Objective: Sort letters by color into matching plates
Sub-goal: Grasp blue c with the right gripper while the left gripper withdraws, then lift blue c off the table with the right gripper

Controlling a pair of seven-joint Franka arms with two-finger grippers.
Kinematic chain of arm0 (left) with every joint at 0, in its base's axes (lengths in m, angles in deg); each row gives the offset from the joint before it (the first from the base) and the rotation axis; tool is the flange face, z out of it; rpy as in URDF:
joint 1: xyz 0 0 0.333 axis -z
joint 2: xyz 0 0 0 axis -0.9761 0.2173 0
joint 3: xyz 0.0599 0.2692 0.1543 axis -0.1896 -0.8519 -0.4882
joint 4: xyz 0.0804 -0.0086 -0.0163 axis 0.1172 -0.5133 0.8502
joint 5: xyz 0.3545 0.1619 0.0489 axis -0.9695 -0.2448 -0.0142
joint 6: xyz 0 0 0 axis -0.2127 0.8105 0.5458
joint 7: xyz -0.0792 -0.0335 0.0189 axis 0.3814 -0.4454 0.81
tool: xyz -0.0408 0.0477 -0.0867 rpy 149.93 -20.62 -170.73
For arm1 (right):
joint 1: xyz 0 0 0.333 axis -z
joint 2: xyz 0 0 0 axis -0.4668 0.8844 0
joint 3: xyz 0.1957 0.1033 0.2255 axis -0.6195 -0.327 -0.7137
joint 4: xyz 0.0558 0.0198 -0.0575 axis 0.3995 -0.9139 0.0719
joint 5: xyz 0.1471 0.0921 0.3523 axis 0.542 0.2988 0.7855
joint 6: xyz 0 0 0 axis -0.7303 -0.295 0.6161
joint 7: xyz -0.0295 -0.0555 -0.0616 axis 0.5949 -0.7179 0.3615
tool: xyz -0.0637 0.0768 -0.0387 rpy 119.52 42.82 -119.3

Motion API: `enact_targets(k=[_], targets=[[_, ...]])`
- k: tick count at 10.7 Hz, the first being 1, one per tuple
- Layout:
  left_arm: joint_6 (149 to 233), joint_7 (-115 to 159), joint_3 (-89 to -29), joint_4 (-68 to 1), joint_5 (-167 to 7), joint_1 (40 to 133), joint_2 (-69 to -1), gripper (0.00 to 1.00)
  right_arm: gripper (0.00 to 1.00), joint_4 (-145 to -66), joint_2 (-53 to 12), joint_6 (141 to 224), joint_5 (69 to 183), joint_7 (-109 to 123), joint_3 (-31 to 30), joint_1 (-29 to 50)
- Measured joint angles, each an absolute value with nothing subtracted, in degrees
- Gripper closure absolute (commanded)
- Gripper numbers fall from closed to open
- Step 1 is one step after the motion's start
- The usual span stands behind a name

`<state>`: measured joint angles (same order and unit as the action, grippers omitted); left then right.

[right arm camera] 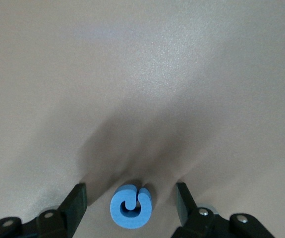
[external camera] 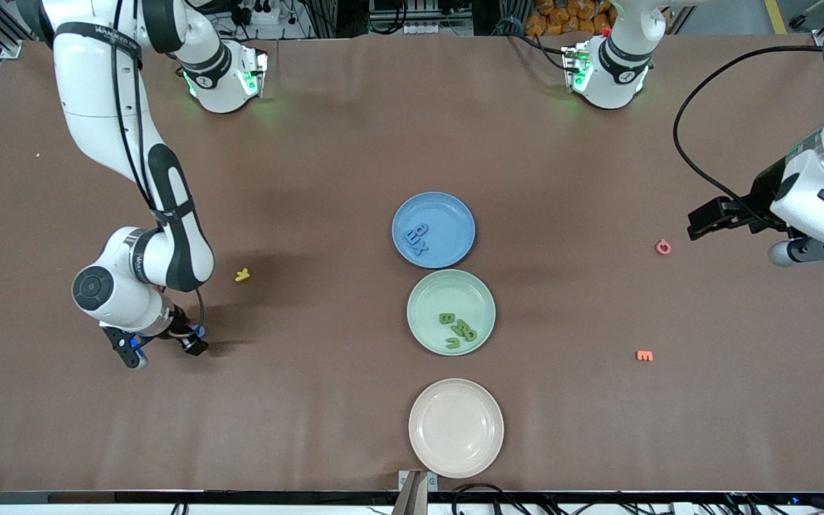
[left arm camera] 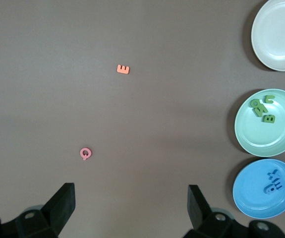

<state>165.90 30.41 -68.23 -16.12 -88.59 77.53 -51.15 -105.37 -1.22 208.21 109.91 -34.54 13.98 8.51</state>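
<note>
A blue letter point(right arm camera: 131, 206) lies flat on the brown table between the fingers of my right gripper point(right arm camera: 130, 187), which is open and down at the table point(external camera: 165, 350) toward the right arm's end. The fingers stand apart from the letter on both sides. The blue plate point(external camera: 448, 214) holds blue letters point(external camera: 415, 239). The pale green plate point(external camera: 433, 297) beside it, nearer the front camera, holds several green letters point(external camera: 458, 329). Both plates also show in the left wrist view, the blue plate point(left arm camera: 254, 191) and the green plate point(left arm camera: 276, 136). My left gripper point(external camera: 705, 222) is open, empty point(left arm camera: 131, 189) and waits high over the left arm's end.
A beige-pink plate point(external camera: 456, 428) sits nearest the front camera. A yellow letter point(external camera: 242, 275) lies near the right arm. A pink letter point(external camera: 663, 247) and an orange letter point(external camera: 644, 355) lie toward the left arm's end.
</note>
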Motion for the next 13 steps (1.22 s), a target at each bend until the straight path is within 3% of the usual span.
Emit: enact_targets(k=[4, 7, 13], targets=[[165.9, 30.4, -67.3, -16.9, -88.6, 77.7, -51.6, 0.00, 0.33, -106.7, -2.2, 208.4, 109.9, -34.4, 14.0, 8.2], [165.9, 30.4, -67.4, -16.9, -88.6, 77.4, -51.7, 0.00, 0.50, -108.1, -2.8, 210.2, 109.9, -33.9, 13.8, 8.0], [165.9, 30.3, -67.4, -16.9, -95.0, 77.5, -51.8, 0.00, 0.60, -108.8, -3.5, 210.5, 109.9, -33.2, 13.5, 7.9]])
